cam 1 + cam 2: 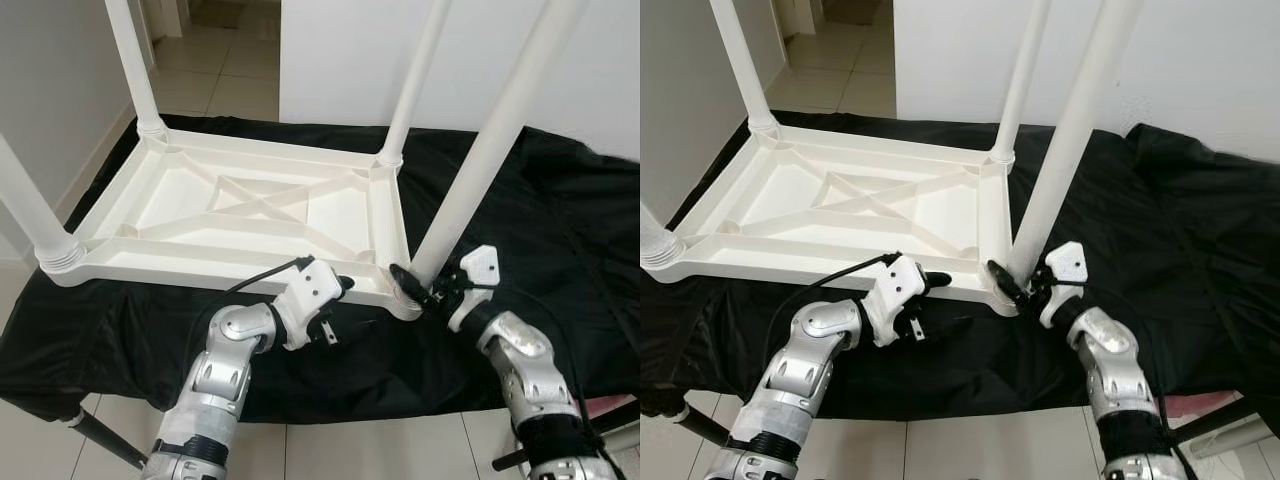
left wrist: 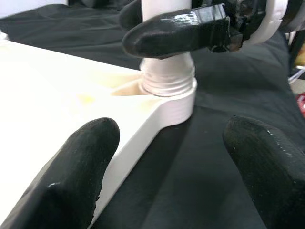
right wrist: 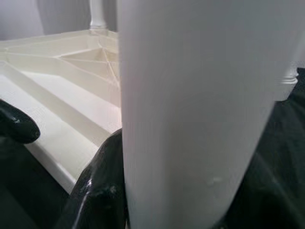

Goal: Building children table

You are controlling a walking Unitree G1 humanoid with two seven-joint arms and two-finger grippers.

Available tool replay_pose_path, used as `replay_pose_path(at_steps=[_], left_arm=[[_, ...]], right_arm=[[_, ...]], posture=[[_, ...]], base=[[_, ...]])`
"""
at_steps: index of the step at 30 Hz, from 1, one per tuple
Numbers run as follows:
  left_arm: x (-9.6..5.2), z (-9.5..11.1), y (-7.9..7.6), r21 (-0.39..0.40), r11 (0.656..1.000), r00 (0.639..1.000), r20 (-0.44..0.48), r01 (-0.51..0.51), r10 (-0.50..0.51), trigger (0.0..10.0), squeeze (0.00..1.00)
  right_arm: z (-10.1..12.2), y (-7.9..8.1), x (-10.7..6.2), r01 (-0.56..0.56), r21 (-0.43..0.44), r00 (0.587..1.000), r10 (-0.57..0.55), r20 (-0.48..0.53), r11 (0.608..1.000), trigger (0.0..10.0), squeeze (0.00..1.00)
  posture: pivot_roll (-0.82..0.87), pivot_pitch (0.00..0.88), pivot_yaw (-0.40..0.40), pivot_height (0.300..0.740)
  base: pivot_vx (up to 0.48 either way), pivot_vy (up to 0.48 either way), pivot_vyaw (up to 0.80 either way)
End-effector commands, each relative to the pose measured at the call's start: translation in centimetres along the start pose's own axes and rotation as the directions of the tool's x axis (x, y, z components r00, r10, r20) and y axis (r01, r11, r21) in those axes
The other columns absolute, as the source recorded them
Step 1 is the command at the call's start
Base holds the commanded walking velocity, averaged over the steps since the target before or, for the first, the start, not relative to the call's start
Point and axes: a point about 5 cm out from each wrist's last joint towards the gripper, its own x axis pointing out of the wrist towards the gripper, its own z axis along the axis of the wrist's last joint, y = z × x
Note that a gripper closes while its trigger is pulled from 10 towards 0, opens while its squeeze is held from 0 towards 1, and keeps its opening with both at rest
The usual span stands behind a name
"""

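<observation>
Both end effectors sit low: right end effector hugs the last table leg, which I judge needs twisting tight; left end effector gapes apart beside the upturned tabletop.

White walls, beige tile floor, black cloth underneath

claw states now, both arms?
Left claw: open, at the tabletop edge, holding nothing.
Right claw: shut on table leg base.

The upturned table lies on a black cloth (legs pointing up).
</observation>
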Motion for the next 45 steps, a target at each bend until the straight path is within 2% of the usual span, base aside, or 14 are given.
replay_pose_path(at_steps=[1,8,9,10,16,20,23,31,35,37,38,39,43,45], left_arm=[[0.1,0.2,0.4,0.007,0.995,0.995,0.007,-0.095,0.095,10.0,0.0],[0.2,0.4,0.6,0.008,0.992,0.992,0.013,-0.128,0.128,10.0,0.0],[0.3,0.5,0.5,0.005,0.991,0.991,0.016,-0.13,0.13,10.0,0.0],[0.4,0.5,0.4,0.002,0.992,0.991,0.019,-0.13,0.129,10.0,0.0],[0.7,0.6,0.0,-0.005,0.992,0.992,0.022,-0.125,0.125,10.0,0.0],[0.8,0.8,0.2,-0.002,0.989,0.989,0.03,-0.146,0.146,10.0,0.0],[1.0,0.8,0.4,0.004,0.986,0.985,0.033,-0.168,0.167,10.0,0.0],[1.1,0.8,0.5,0.001,0.982,0.982,0.033,-0.187,0.187,10.0,0.0],[0.9,0.8,0.4,-0.008,0.981,0.98,0.038,-0.196,0.196,10.0,0.0],[0.9,0.9,0.4,-0.01,0.98,0.98,0.042,-0.196,0.197,10.0,0.0],[0.9,0.9,0.4,-0.01,0.98,0.98,0.042,-0.196,0.197,10.0,0.0],[1.0,1.0,0.5,-0.01,0.98,0.979,0.045,-0.197,0.198,10.0,0.0],[1.0,1.3,0.6,-0.01,0.979,0.978,0.052,-0.202,0.202,10.0,0.0],[1.0,1.3,0.7,-0.008,0.979,0.978,0.053,-0.202,0.202,10.0,0.0]], right_arm=[[-0.2,-0.2,0.1,-0.019,-0.013,1.0,0.019,-0.013,1.0,0.0,0.0],[-0.7,-0.2,0.3,-0.029,-0.001,0.999,0.029,-0.035,1.0,0.0,0.0],[-0.8,-0.1,0.2,-0.03,0.007,0.999,0.03,-0.04,1.0,3.8,0.0],[-1.0,-0.2,0.1,-0.021,0.013,0.999,0.021,-0.044,1.0,10.0,0.0],[-1.1,-0.5,-0.3,0.031,0.043,0.999,-0.029,-0.046,0.999,10.0,0.0],[-1.0,-0.2,-0.4,0.132,0.07,0.991,-0.129,-0.036,0.989,10.0,0.0],[-1.1,0.2,-0.4,0.17,0.04,0.985,-0.169,-0.045,0.985,10.0,0.0],[-1.5,1.4,-0.5,0.365,0.068,0.93,-0.361,-0.065,0.929,10.0,0.0],[-1.3,3.1,-0.4,0.591,0.145,0.807,-0.585,-0.084,0.794,10.0,0.0],[-1.3,3.8,-0.2,0.645,0.159,0.763,-0.641,-0.079,0.748,10.0,0.0],[-1.3,3.8,-0.2,0.645,0.159,0.763,-0.641,-0.079,0.748,10.0,0.0],[-1.1,4.4,0.2,0.68,0.177,0.73,-0.68,-0.071,0.712,10.0,0.0],[-1.0,5.3,0.7,0.691,0.187,0.718,-0.693,-0.068,0.698,10.0,0.0],[-0.8,5.5,1.0,0.677,0.192,0.73,-0.681,-0.056,0.711,10.0,0.0]], posture=[[-0.04,0.0,-0.067,0.74],[-0.02,0.0,-0.079,0.74],[-0.02,0.0,-0.076,0.74],[-0.02,0.001,-0.074,0.74],[-0.03,0.008,-0.069,0.74],[-0.03,0.009,-0.069,0.74],[-0.04,0.009,-0.07,0.74],[-0.04,0.006,-0.079,0.74],[-0.03,0.005,-0.074,0.74],[-0.03,0.002,-0.073,0.74],[-0.03,0.002,-0.073,0.74],[-0.02,0.0,-0.069,0.74],[-0.01,0.0,-0.066,0.74],[-0.01,0.0,-0.067,0.74]], base=[[0.0,0.0,0.0],[0.0,0.0,0.0],[0.0,0.0,0.0],[0.0,0.0,0.0],[0.0,0.0,0.0],[0.0,0.0,0.0],[0.0,0.0,0.0],[0.0,0.0,0.0],[0.0,0.0,0.0],[0.0,0.0,0.0],[0.0,0.0,0.0],[0.0,0.0,0.0],[0.0,0.0,0.0],[0.0,0.0,0.0]])
